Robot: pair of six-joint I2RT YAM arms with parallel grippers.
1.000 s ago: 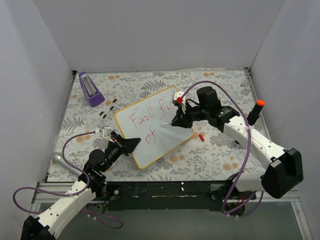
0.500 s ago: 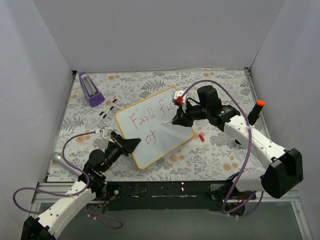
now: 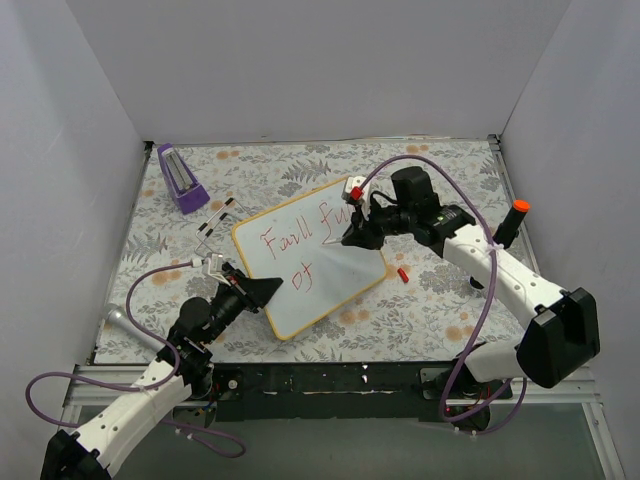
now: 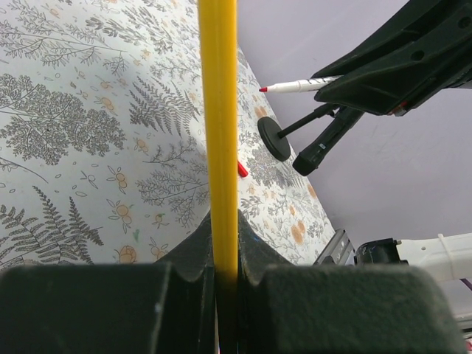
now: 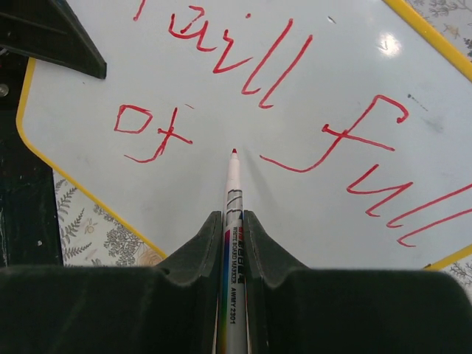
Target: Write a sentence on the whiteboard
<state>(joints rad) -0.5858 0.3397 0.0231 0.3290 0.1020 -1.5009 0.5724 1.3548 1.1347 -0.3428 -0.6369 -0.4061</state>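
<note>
Right fingers (image 5: pixel 193 254): pressed together on a whiteboard marker (image 5: pixel 234 193), barrel clamped lengthwise between them, red tip pointing forward and away from the wrist. Left fingers (image 4: pixel 188 254): pinching the yellow frame of the whiteboard (image 3: pixel 325 285) at its near-left edge, evidently to steady it. Whiteboard: held up above the middle of the floral worktop (image 3: pixel 440 170), turned diagonally, one corner toward the left arm and the opposite one under the right arm. The sentence (image 3: pixel 283 243): red, two lines, top line reading roughly "Faull full", lower line so far only "of"; both lines run from the left arm's side up toward the far right. Key relation: the marker tip sits just beside the "of", on its right-hand side, over blank white; whether it touches the surface cannot be told for certain. Marker's long axis crosses the writing lines rather than following them. Judgement: the next strokes belong in the blank stretch after "of", toward the right arm, which is the nearer and the only one holding the marker. Also present: purple block (image 3: pixel 180 178), far left, well apart.
</note>
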